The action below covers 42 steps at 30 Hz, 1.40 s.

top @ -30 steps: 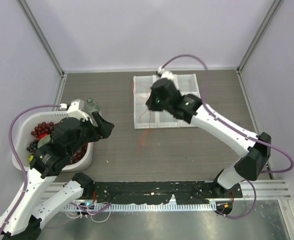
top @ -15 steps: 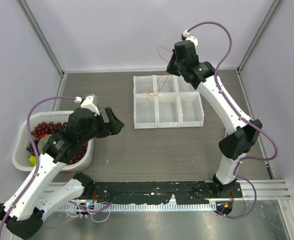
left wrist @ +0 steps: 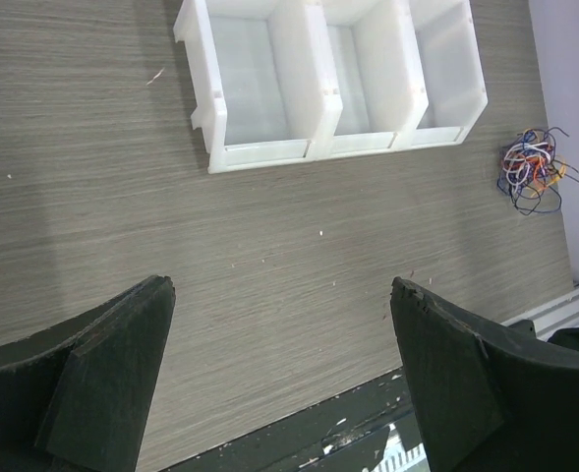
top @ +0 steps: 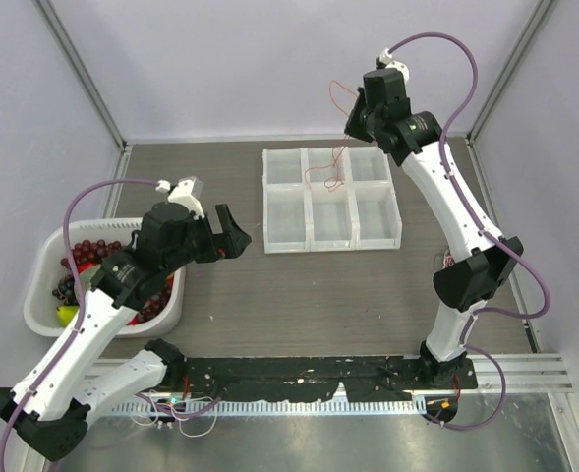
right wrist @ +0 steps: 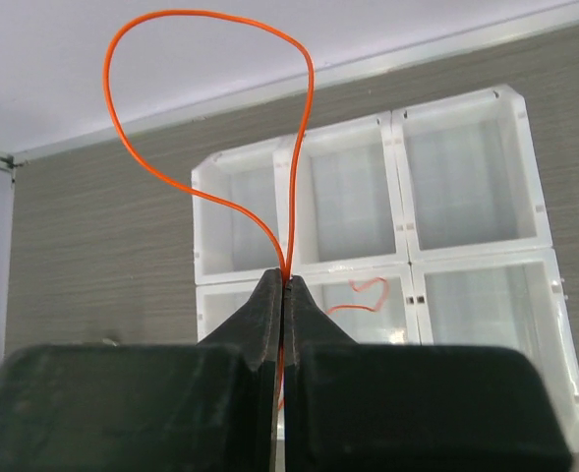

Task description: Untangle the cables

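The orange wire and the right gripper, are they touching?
Touching. In the right wrist view the right gripper is shut on the orange wire.

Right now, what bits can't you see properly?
- Right wrist view: below the grip, the red-orange wire is mostly hidden by the right hand.
- Left wrist view: the cable tangle is too small to follow each strand.
- Top view: the left arm covers part of the white bin; its round red things are too small to name.
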Tool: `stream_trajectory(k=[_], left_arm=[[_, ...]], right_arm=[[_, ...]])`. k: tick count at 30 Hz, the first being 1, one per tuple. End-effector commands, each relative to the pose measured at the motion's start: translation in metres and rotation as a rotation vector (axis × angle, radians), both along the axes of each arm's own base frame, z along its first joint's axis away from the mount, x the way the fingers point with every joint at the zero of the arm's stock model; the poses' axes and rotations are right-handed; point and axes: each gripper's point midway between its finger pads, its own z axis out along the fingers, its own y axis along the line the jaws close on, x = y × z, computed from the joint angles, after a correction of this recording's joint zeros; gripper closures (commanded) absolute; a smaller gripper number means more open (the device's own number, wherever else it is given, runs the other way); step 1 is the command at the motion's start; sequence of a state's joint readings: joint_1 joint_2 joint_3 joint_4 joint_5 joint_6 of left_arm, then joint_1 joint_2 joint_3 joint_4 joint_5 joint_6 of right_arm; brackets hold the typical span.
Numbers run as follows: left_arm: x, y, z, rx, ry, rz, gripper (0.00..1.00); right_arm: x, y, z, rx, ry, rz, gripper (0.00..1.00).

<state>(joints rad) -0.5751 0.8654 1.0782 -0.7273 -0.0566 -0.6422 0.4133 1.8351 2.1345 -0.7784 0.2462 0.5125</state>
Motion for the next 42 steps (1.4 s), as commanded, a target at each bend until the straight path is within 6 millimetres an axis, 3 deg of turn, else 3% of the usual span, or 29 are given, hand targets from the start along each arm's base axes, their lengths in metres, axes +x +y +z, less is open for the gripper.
stream_trajectory(k=[1, 5, 7, 9, 14, 19, 24, 26, 28, 32, 35, 42], left_arm=[[0.008, -0.009, 0.024, -0.032, -0.070, -0.035, 0.04], [0.008, -0.009, 0.023, -0.028, -0.067, -0.035, 0.04], [0.008, -0.008, 0.023, -0.024, -0.066, -0.033, 0.04], [0.008, -0.008, 0.024, -0.023, -0.066, -0.033, 0.04], [0.008, -0.006, 0.023, -0.015, -0.069, -0.029, 0.04], [0.010, -0.009, 0.022, -0.015, -0.064, -0.034, 0.04], [0.012, -0.012, 0.023, -0.023, -0.059, -0.038, 0.04], [0.012, -0.012, 0.025, -0.029, -0.061, -0.036, 0.04], [0.011, -0.011, 0.026, -0.027, -0.062, -0.036, 0.04], [0.009, -0.006, 0.025, -0.014, -0.063, -0.019, 0.04], [0.009, -0.004, 0.024, -0.010, -0.065, -0.013, 0.04], [0.015, -0.009, 0.021, -0.002, -0.064, -0.025, 0.04]], right_arm=[[-0.014, -0.003, 0.005, 0.008, -0.025, 0.012, 0.99], [-0.011, -0.008, -0.023, -0.033, -0.011, -0.005, 0.99], [-0.012, -0.016, -0.048, -0.078, 0.034, -0.033, 0.99], [-0.015, -0.023, -0.059, -0.112, 0.048, -0.055, 0.99], [-0.019, -0.045, -0.063, -0.213, 0.029, -0.101, 0.99], [-0.017, -0.027, -0.089, -0.205, -0.003, -0.021, 0.99], [-0.019, 0.024, -0.115, -0.185, -0.064, 0.025, 0.99], [-0.027, 0.035, -0.148, -0.197, -0.042, 0.030, 0.99], [-0.029, 0.037, -0.172, -0.193, -0.004, 0.026, 0.99], [-0.043, 0.037, -0.198, -0.203, 0.047, 0.077, 0.99], [-0.056, 0.037, -0.212, -0.235, 0.098, 0.162, 0.99], [-0.076, 0.013, -0.240, -0.324, 0.278, 0.219, 0.99]])
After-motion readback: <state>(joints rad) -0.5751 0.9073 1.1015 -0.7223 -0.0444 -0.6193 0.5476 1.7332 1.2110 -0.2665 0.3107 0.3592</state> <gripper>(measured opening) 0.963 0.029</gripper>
